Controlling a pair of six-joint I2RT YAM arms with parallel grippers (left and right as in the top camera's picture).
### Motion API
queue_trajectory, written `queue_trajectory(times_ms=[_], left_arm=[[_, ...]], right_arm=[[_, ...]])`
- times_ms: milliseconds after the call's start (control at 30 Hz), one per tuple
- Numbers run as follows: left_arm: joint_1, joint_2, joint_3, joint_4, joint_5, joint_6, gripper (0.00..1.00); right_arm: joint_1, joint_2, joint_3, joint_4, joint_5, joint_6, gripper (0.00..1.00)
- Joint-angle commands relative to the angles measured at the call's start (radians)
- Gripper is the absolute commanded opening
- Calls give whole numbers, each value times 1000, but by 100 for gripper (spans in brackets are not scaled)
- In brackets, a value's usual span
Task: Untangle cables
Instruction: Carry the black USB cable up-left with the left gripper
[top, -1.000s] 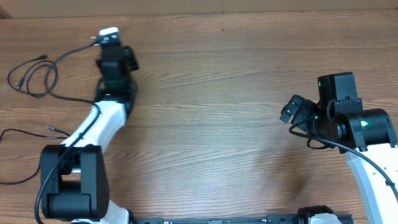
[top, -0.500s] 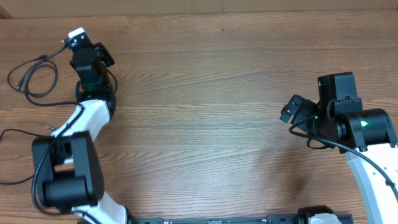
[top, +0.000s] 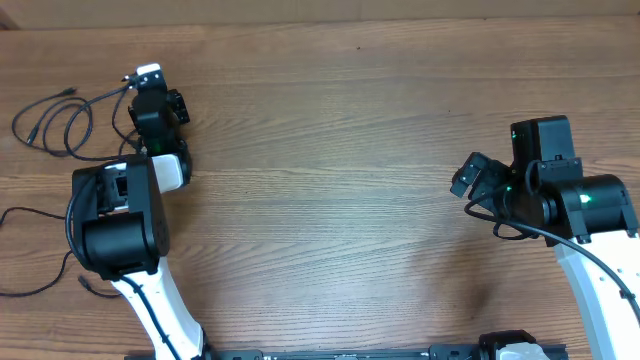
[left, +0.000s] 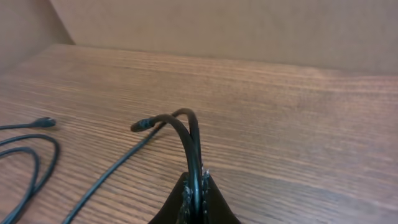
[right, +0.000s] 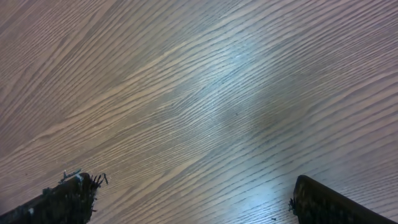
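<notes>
Thin black cables lie at the table's far left. One forms loops (top: 62, 128) with plug tips near the edge. Another (top: 30, 213) trails along the left edge toward the front. My left gripper (top: 142, 80) is shut on a cable (left: 191, 140) that arches up from the jaws (left: 194, 186) and ends in a small plug tip (left: 143, 124) just above the wood. The looped cable (left: 28, 158) lies to the left of it in the left wrist view. My right gripper (top: 470, 175) is open and empty over bare wood (right: 193, 193), far from the cables.
The left arm's body (top: 120, 215) stands over the front left of the table, next to the trailing cable. A thicker black wire (top: 505, 225) hangs at the right arm. The table's back edge (top: 320, 20) meets a tan wall.
My left gripper swung left along the back of the table, then came back slightly right and forward, still holding the cable. Part of the looped cables shifted with it. The right arm has not moved.
</notes>
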Motion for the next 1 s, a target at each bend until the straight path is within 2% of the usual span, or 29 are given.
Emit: queue_trajectory(times_ms=[0, 200, 267, 300, 400, 433, 467, 633, 700, 767, 967], left_arm=[[11, 32, 23, 8, 109, 53, 4], [12, 35, 23, 8, 47, 122, 6], [11, 34, 23, 13, 41, 121, 30], [11, 27, 23, 12, 41, 119, 49], [1, -10, 23, -3, 42, 93, 74], [-3, -32, 23, -11, 42, 86, 96], [-8, -53, 23, -19, 42, 83, 100], [-28, -227, 23, -173, 75, 72, 100], [-29, -304, 23, -270, 105, 43, 99], [-28, -436, 23, -453, 129, 8, 100], [-29, -669, 23, -749, 129, -7, 100]], right_arm=[[-3, 0, 19, 5, 16, 3, 100], [-3, 0, 19, 5, 16, 3, 100], [-3, 0, 19, 5, 16, 3, 100], [-3, 0, 19, 5, 16, 3, 100], [-3, 0, 19, 5, 16, 3, 100], [-3, 0, 19, 5, 16, 3, 100], [-3, 0, 19, 5, 16, 3, 100], [-3, 0, 19, 5, 16, 3, 100], [-3, 0, 19, 5, 16, 3, 100], [-3, 0, 20, 5, 16, 3, 100], [-3, 0, 19, 5, 16, 3, 100]])
